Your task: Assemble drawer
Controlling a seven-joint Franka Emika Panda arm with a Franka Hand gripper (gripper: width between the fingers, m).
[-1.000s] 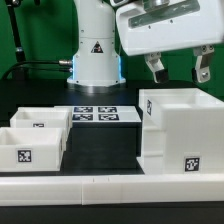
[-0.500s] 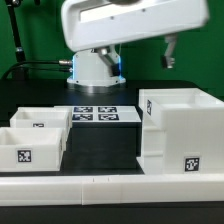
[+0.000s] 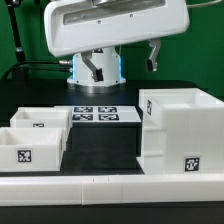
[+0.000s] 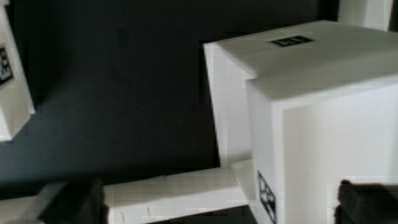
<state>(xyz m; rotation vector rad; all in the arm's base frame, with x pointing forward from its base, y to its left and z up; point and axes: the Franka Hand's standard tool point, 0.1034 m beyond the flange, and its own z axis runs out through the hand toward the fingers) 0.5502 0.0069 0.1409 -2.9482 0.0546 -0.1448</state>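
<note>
White shell (image 3: 180, 135) sits on the black table (image 3: 100, 150) at the exterior view's right, with the front tray (image 3: 25, 150) and back tray (image 3: 42, 120) close together on the left, well apart from it. Marker board (image 3: 97, 115) is behind the gap and the rail (image 3: 100, 188) runs along the front. Jaws hang high above it all, spread wide, nothing in them

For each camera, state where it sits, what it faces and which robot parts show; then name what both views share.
Exterior view: off the arm, by the border rail, facing the box shell and robot base; open gripper shows.
Wrist view: on the wrist, looking down at the box shell; both fingertips show.
Shared: box shell, gripper.
</note>
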